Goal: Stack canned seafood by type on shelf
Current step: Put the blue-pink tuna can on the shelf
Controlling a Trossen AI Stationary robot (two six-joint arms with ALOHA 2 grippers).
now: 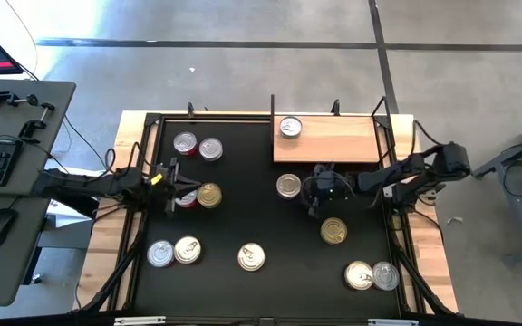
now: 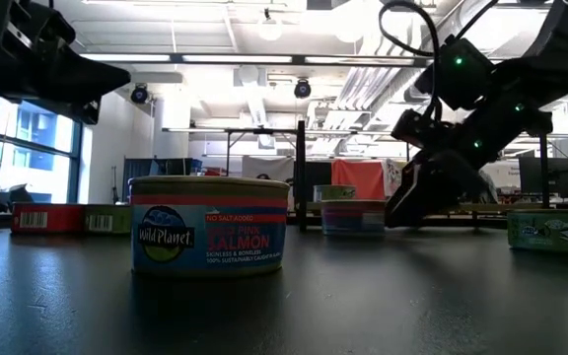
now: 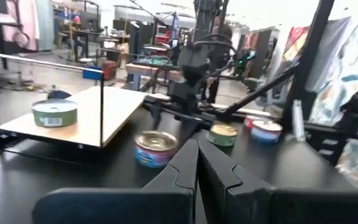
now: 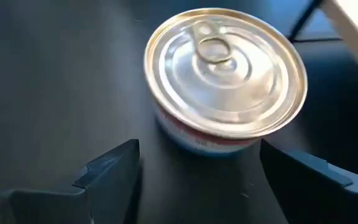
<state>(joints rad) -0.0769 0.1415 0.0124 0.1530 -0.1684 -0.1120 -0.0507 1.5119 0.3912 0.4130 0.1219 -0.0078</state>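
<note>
Round flat tins of canned seafood lie spread over the black mat (image 1: 243, 217). One tin (image 1: 290, 127) stands on the wooden shelf (image 1: 333, 140) at the far right. My right gripper (image 4: 197, 180) hangs open and slants down just short of a silver-lidded tin (image 4: 225, 68), seen in the high view as the tin (image 1: 288, 186) in front of the shelf. The tin sits ahead of the fingertips, not between them. My left gripper (image 3: 197, 158) is shut and level, raised above the mat's left half (image 1: 179, 186) over a red tin (image 1: 187, 199) and a gold tin (image 1: 209, 195).
Tins stand in pairs at the far left (image 1: 198, 146), near left (image 1: 173, 252) and near right (image 1: 372, 275). Single ones sit at the near middle (image 1: 251, 257) and right of centre (image 1: 333, 231). A black frame post (image 3: 101, 106) rises at the shelf's corner.
</note>
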